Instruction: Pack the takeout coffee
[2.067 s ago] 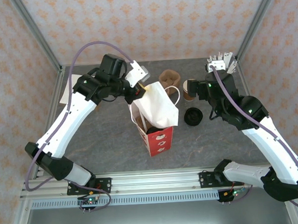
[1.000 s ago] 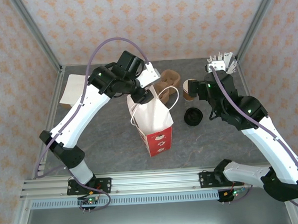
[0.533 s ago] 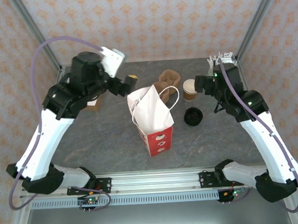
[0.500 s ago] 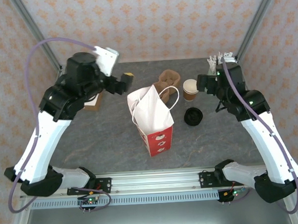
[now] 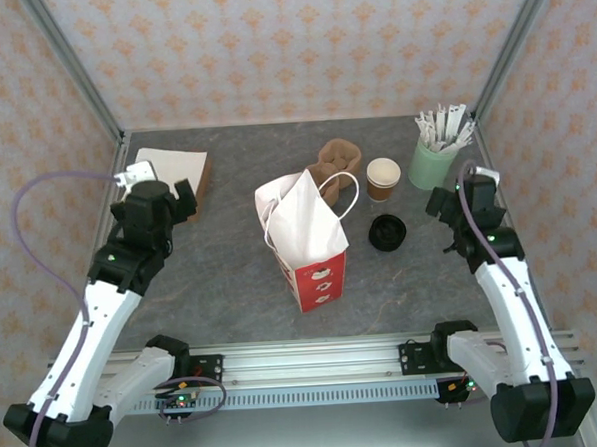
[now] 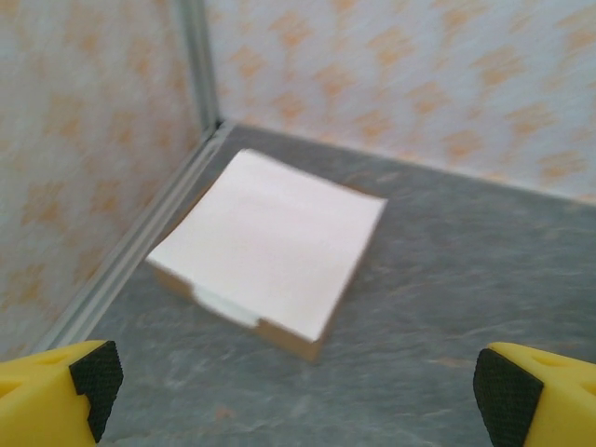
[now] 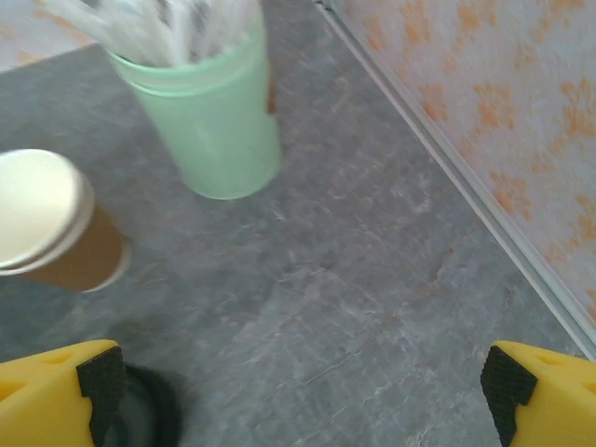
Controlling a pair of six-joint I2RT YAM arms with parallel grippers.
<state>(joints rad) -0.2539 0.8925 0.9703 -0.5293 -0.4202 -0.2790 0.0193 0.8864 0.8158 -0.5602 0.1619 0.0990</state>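
To the right of the white paper bag (image 5: pixel 304 228), the spare nested cups stand empty, a black lid (image 5: pixel 386 232) lying just beside them, while the left gripper (image 6: pixel 298 382) and right gripper (image 7: pixel 303 386) both gape empty, so drawing both arms back to rest probably comes next.

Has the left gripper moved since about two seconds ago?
Yes. The left gripper has swung left, away from the mouth of the white bag, and is now beside the flat white stack near the left rail.
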